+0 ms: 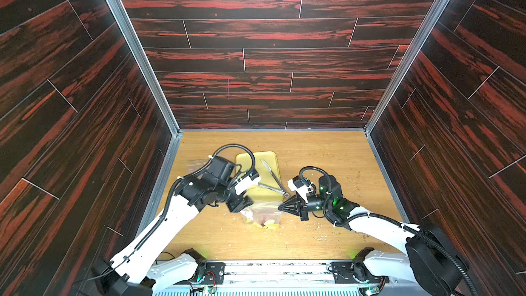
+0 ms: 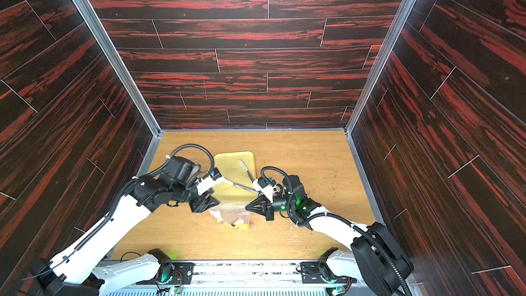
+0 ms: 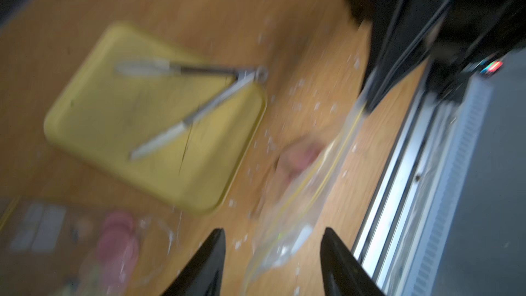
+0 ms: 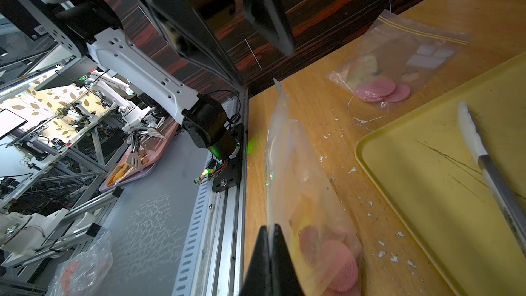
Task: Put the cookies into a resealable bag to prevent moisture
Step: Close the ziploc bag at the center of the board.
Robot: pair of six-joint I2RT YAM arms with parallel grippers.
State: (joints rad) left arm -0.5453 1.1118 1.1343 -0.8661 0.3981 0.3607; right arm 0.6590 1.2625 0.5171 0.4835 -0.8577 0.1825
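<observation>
Crumb-strewn wooden tabletop (image 1: pixel 327 160), dark plank walls (image 1: pixel 256 32); left pincer (image 3: pixel 273 230) agape, right pincer (image 4: pixel 269 226) pinching bag (image 4: pixel 299 172).

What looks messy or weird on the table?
White crumbs are scattered over the wooden table around the clear bag and the yellow tray. The tray's surface is scratched, and the tongs lie splayed open on it, with the hinge end poking past its edge.

The cookies (image 4: pixel 340 260), flat round pink discs with scalloped rims, lie overlapped in the bottom of the clear resealable bag (image 4: pixel 296 172). The bag stands raised on edge near the front centre of the counter (image 4: pixel 327 126). Further pink discs lie in a second bag (image 4: pixel 412 41) flat on the counter, well apart.
</observation>
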